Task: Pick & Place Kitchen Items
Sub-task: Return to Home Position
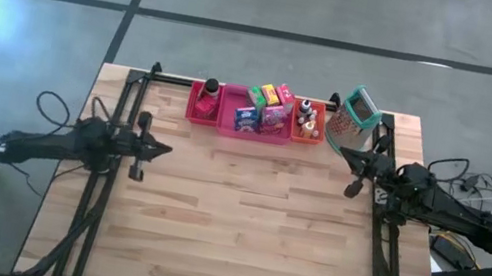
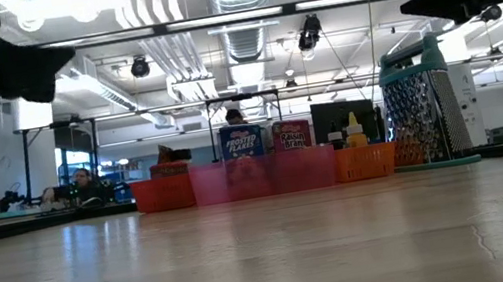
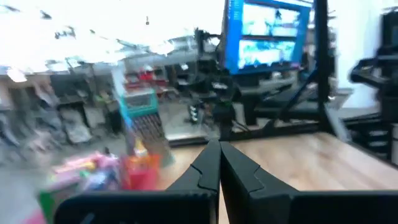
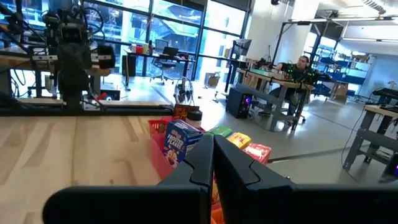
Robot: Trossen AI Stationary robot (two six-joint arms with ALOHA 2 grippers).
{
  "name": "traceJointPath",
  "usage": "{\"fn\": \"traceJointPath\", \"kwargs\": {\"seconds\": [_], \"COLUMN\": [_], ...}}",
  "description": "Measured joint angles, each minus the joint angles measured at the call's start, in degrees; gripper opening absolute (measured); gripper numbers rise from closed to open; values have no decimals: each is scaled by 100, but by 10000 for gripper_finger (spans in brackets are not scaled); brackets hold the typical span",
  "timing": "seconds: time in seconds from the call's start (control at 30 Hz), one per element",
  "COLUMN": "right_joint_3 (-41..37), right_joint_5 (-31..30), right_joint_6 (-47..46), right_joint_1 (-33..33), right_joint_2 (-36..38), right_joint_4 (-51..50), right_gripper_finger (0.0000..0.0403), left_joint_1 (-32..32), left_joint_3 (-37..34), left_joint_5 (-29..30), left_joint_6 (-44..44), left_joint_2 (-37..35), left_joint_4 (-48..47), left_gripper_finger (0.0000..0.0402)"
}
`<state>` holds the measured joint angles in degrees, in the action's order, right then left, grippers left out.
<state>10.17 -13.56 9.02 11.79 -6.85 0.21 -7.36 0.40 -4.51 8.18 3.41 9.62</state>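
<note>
**A:** How do the arms sit?

**B:** Both are folded in over the sides of the table. The left gripper points toward the middle from the left side. The right gripper points inward and slightly toward the far edge, near the grater.

**A:** And the fingers?

**B:** In each wrist view the two fingers meet tip to tip with nothing between them. Both grippers are empty.

**A:** Where are the kitchen items?

**B:** Along the far edge, in a row of three bins.
- **Middle:** the pink bin holds a blue box and a purple box, with green, yellow and red ones behind.
- **Right:** the orange bin holds small bottles.
- **Left:** the red bin holds something red that I cannot make out.

**A:** Does anything stand in the way?

**B:** The grater stands upright just beside the orange bin, between it and the right gripper.
</note>
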Motion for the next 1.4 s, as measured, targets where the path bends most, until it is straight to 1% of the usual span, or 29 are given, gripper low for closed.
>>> {"fn": "traceJointPath", "kwargs": {"seconds": [0.07, 0.1, 0.17, 0.37, 0.57, 1.4], "right_joint_3": [0, -1, -2, -9, -9, -11], "right_joint_5": [0, 3, 1, 4, 2, 0], "right_joint_6": [1, 2, 1, 2, 2, 2], "right_joint_1": [0, -2, -1, -2, -2, -2], "right_joint_2": [1, -5, -22, -53, -81, -79], "right_joint_4": [3, -2, -2, -34, -42, -39], "right_gripper_finger": [8, 8, 8, 8, 8, 8], "left_joint_1": [63, 81, 81, 112, 388, 392], "left_joint_3": [-2, -2, -2, -4, -4, -7], "left_joint_5": [-60, -43, -44, 75, 83, 96], "left_joint_6": [-232, -281, -210, -118, -541, -539], "left_joint_2": [-334, -330, -314, -331, -329, -316], "left_joint_4": [-570, -756, -837, -870, -865, -814], "left_gripper_finger": [7, 7, 7, 7, 7, 7]}}
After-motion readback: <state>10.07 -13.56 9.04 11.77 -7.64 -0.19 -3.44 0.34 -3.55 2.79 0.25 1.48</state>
